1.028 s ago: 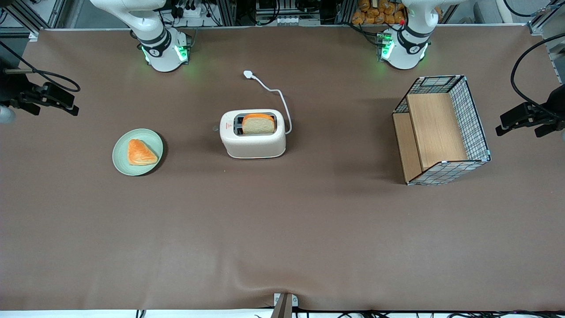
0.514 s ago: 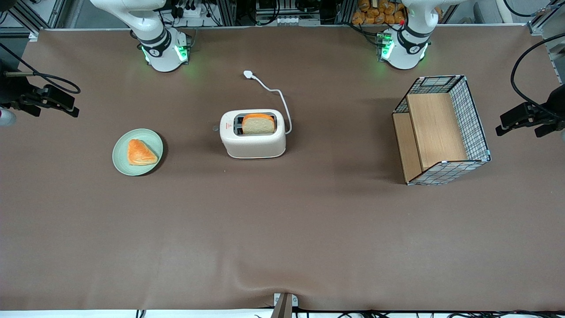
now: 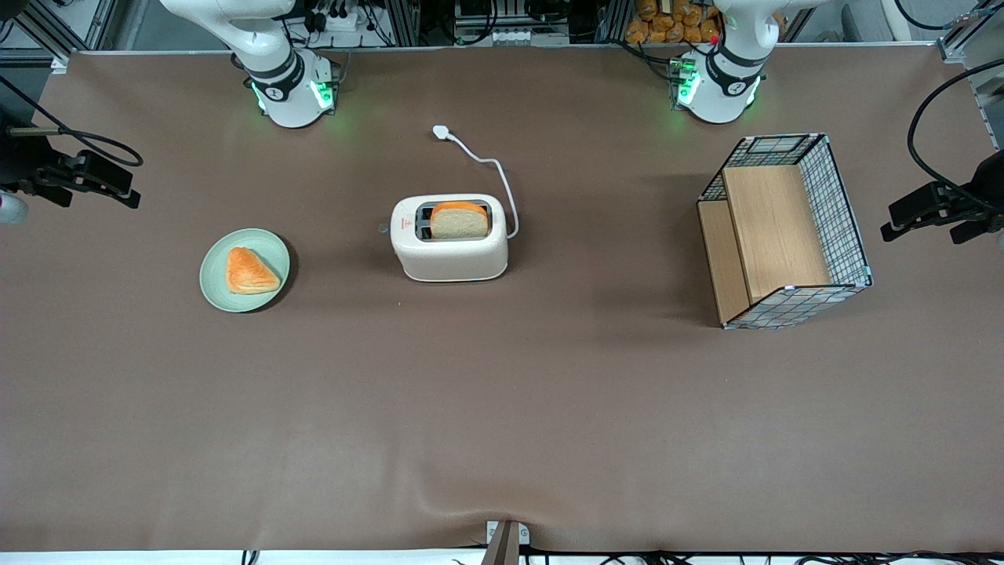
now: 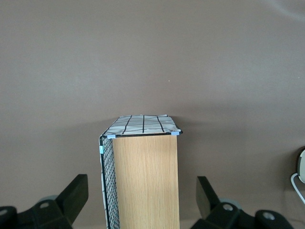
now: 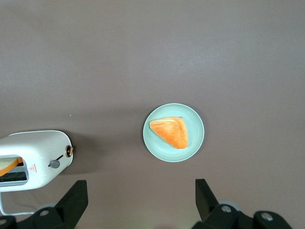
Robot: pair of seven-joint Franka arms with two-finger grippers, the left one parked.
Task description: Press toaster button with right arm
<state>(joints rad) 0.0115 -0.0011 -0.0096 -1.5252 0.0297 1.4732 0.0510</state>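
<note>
Centrally on the brown table (image 3: pixel 502 408) stands the toaster (image 3: pixel 449 249), cream-white, with a bread slice (image 3: pixel 459 221) upright in one slot and its white cord (image 3: pixel 494 176) trailing toward the robot bases. The toaster button (image 5: pixel 55 164) juts from the narrow end face that looks toward the working arm's end of the table (in the front view it is only a faint nub (image 3: pixel 383 228) beside that end). Toward that same end, well apart from the toaster, a pale green plate (image 3: pixel 216 282) carries an orange triangular pastry (image 3: pixel 249 271).

The right arm (image 3: pixel 271 67) rises from its base with green lights. Its gripper (image 5: pixel 139 202) hangs high above the table, looking down on plate and toaster, touching nothing; its two black fingers (image 5: pixel 74 198) stand wide apart with bare table between them.

A wire-mesh basket (image 3: pixel 784 227) with wooden panels sits toward the parked arm's end.
</note>
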